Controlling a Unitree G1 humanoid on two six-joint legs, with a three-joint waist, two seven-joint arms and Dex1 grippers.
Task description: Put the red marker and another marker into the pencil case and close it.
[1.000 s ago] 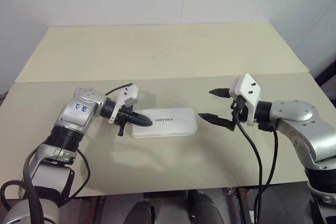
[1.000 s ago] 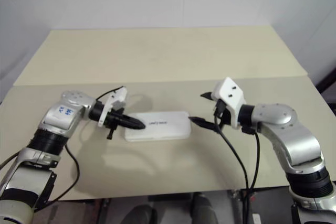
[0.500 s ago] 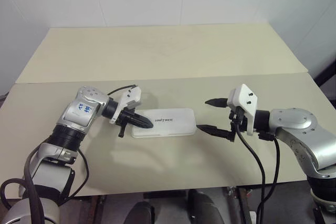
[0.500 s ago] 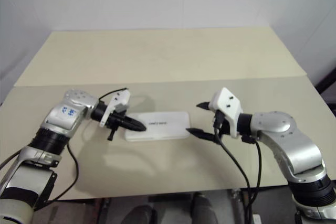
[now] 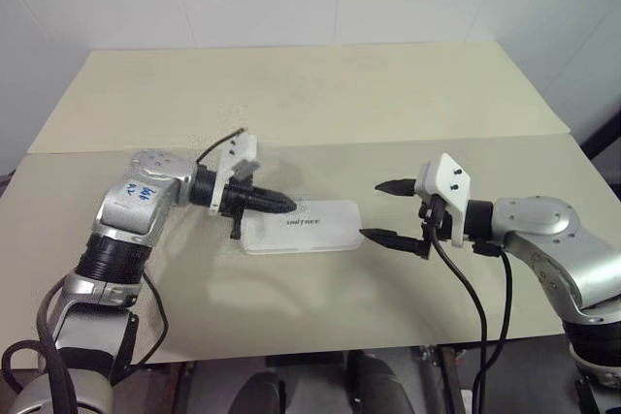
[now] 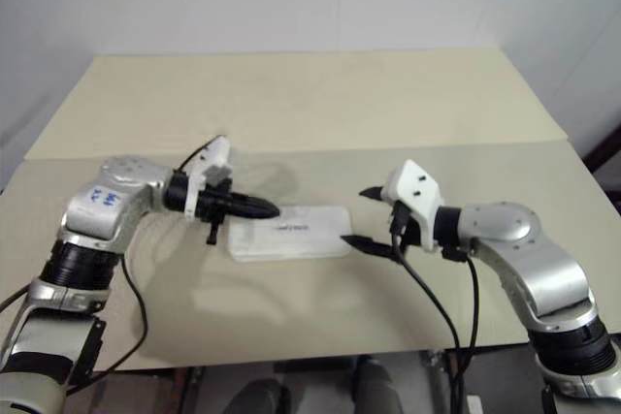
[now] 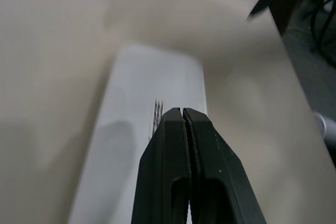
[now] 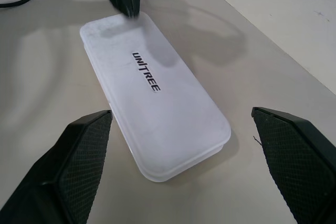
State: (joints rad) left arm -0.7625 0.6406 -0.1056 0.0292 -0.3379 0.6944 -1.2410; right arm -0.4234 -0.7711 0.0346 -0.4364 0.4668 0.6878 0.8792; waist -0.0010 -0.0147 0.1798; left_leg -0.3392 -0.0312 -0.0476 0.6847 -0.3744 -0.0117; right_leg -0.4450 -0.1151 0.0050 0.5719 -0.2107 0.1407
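Observation:
The white pencil case [image 5: 303,227] lies flat on the table with its lid down and dark lettering on top. The red marker and the other marker are out of view. My left gripper [image 5: 289,206] is shut with nothing between its fingers. It hangs a little above the case's left end, pointing to the right. In the left wrist view its pressed-together fingertips [image 7: 182,113] hover over the case [image 7: 152,145]. My right gripper [image 5: 372,208] stands open just off the case's right end, pointing at it. The right wrist view shows the case [image 8: 155,98] lying between the wide-spread fingers [image 8: 79,156].
The beige table [image 5: 291,307] has a seam running across it behind the case, with a second board [image 5: 291,94] beyond. White walls stand at the back. Black cables [image 5: 471,288] hang from my right wrist near the table's front edge.
My left gripper, still shut, has lifted off the case's left end and swung slightly to the right. The right gripper has stayed open and nearly still. The case has not moved.

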